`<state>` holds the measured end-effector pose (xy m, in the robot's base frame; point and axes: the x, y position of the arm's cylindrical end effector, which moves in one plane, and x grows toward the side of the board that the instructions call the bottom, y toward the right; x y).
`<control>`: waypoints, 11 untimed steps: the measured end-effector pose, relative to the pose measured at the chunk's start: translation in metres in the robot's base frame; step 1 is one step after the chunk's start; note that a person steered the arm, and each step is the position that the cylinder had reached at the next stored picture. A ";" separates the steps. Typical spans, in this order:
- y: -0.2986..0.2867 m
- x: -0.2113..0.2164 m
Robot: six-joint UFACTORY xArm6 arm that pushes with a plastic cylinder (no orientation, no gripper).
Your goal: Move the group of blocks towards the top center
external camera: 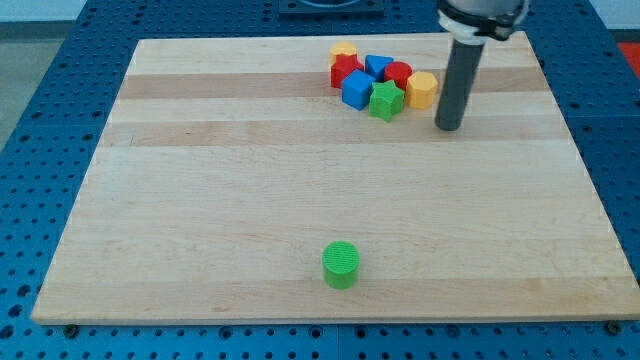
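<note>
A tight group of blocks sits near the view's top centre of the wooden board (200, 200): a yellow block (344, 50), a red block (346, 71), a blue block (377, 66), a red cylinder (398, 73), a blue cube (357, 91), a green star-like block (386, 100) and a yellow cylinder (422, 89). My tip (449, 126) rests on the board just right of and slightly below the yellow cylinder, a small gap apart. A green cylinder (341, 264) stands alone near the view's bottom centre.
The board lies on a blue perforated table (40, 120). The arm's dark body (480, 15) hangs over the board's top right edge.
</note>
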<state>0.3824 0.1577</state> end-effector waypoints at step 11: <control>-0.046 -0.060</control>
